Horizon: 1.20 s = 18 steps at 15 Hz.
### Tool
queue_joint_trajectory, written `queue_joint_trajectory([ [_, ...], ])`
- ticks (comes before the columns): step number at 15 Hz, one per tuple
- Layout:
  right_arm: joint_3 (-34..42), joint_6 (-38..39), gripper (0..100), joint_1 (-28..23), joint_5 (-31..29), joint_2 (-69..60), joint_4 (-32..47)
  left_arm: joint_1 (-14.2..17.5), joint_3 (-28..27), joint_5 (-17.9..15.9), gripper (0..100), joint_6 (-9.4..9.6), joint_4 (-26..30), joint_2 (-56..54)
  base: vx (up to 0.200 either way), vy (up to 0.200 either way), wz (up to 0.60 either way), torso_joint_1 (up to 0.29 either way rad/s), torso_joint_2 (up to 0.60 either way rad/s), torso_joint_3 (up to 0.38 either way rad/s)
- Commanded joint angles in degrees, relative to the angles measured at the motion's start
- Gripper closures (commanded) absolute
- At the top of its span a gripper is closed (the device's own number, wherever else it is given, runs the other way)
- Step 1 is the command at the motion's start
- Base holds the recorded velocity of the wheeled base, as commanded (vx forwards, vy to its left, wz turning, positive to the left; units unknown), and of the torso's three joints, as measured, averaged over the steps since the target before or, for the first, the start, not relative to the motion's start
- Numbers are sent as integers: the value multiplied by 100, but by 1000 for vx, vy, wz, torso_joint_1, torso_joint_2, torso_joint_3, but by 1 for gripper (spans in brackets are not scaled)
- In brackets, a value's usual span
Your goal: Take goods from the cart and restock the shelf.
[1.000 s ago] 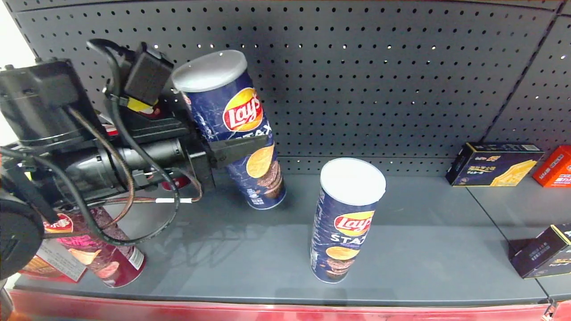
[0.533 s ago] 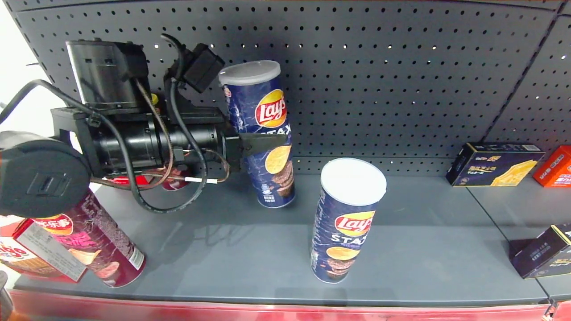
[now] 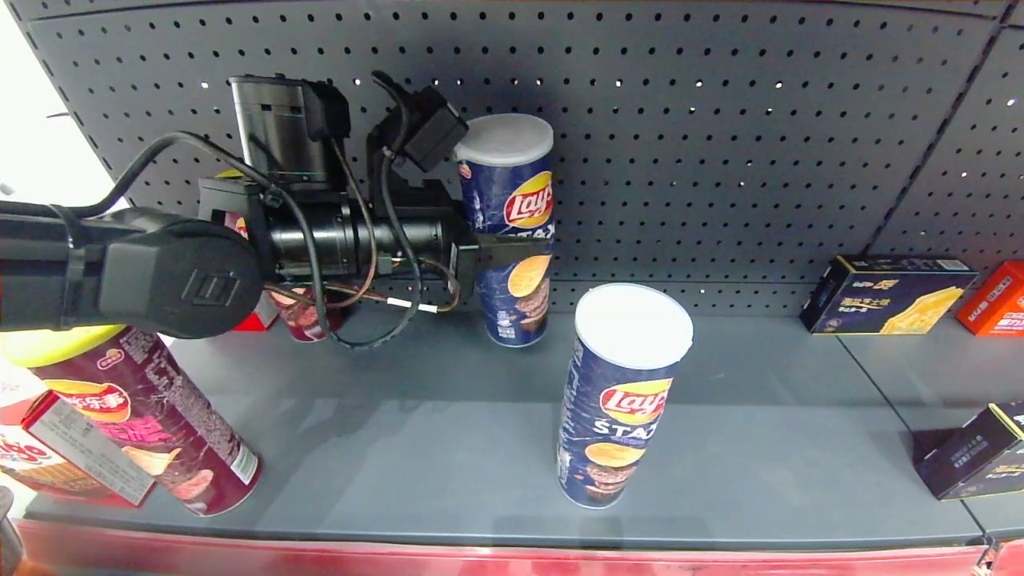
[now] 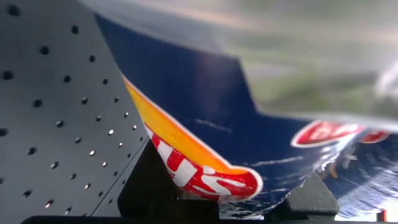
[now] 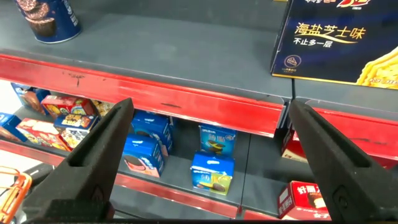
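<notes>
Over the last second my left arm has carried the tall blue cardboard chip can with the white lid (image 3: pixel 512 232) rightward and deeper, and righted it from its tilt. My left pincer (image 3: pixel 512 250) is clamped on its middle. The can is now behind and left of the matching blue can standing free (image 3: pixel 620 392), apart from it. Its base looks to be on the grey metal shelf (image 3: pixel 760 432), though I can't be sure. I'd settle it gently, confirm contact, then let go and back out leftward, away from that can. My right pincer (image 5: pixel 211 107) is apart, empty.
</notes>
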Motion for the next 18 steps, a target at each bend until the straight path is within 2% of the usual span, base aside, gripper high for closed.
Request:
queue_joint_trajectory([
  [1, 0, -2, 0, 2, 1, 10, 0, 0, -181, -82, 100, 13, 9, 284, 0, 0, 0, 0, 0, 0],
  [3, 0, -2, 0, 2, 10, 10, 0, -17, -305, -91, 100, 21, 18, 389, 0, 0, 0, 0, 0, 0],
  [4, 0, -2, 0, 2, 1, 10, 0, -53, -410, -91, 100, 92, 27, 486, 0, 0, 0, 0, 0, 0],
  [5, 0, -2, 0, 2, 1, 10, 0, -79, -498, -100, 100, 188, 71, 556, 0, 0, 0, 0, 0, 0],
  [7, 0, -2, 0, 2, 1, 10, 0, -70, -762, -478, 100, 426, 493, 679, 0, 0, 0, 0, 0, 0],
  [9, 0, -2, 0, 2, 1, 10, 0, -70, -1043, -548, 100, 584, 774, 811, 0, 0, 0, 0, 0, 0],
  [12, 0, -2, 0, 2, 1, 10, 0, -53, -1359, -645, 100, 584, 880, 987, 0, 0, 0, 0, 0, 0],
  [15, 0, -2, 0, 2, 1, 10, 0, 26, -1816, -803, 100, 584, 1530, 1136, 0, 0, 0, 0, 0, 0],
  [18, 0, -2, 0, 2, 1, 10, 0, 62, -2098, -908, 100, 584, 1679, 1268, 0, 0, 0, 0, 0, 0],
])
